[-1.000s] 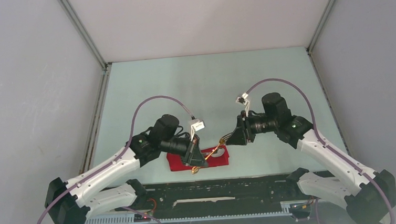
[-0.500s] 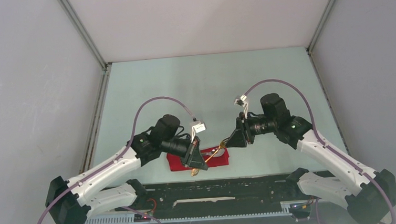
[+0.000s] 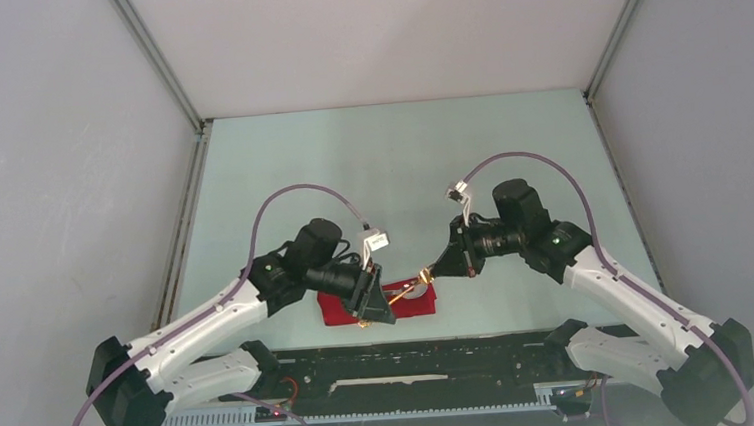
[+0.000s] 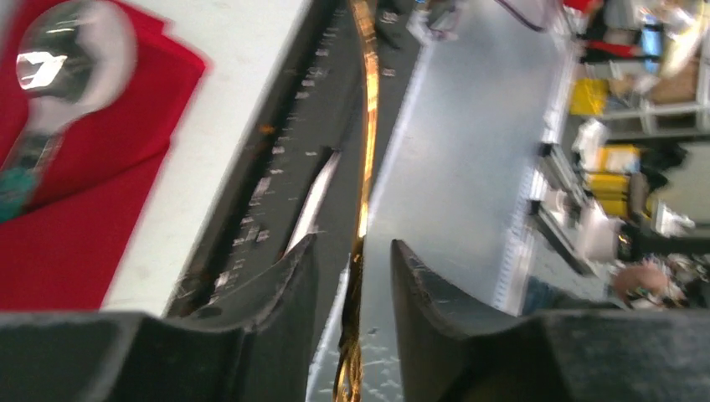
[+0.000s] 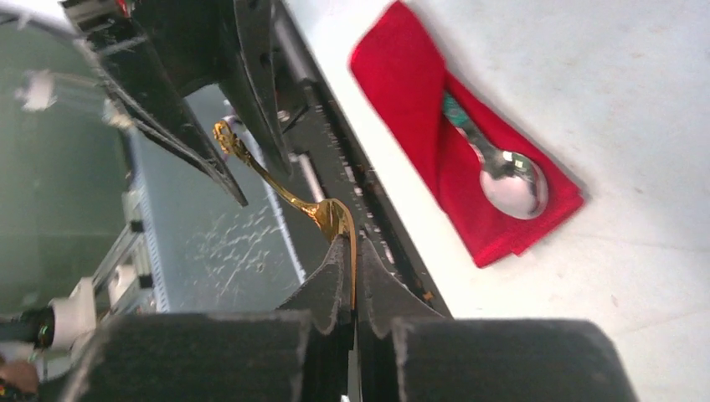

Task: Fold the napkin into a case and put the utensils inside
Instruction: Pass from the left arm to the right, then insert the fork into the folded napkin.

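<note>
Right gripper: fingers pressed together on the broad end of the slim gold-bronze metal fork, which hangs in the air between the two arms.

Left gripper: fingers apart, with the fork's shaft running through the gap. I can't tell whether it touches either pad.

Narrow flat bright red cloth case: lies on the pale green table top at its near edge, just beyond the black mounting rail.

Silver spoon with dark teal handle: handle tucked under the case's fold, bowl out on the red cloth at the right end.

In the way: from above, the left gripper covers the middle of the case, and the fork crosses over the spoon's end.

Around: purple cables loop over each arm, inside grey enclosure walls.

Writing: small white tags on the cables are too small to read. The yellow boxes past the table edge are blurred, so I can't read those either
</note>
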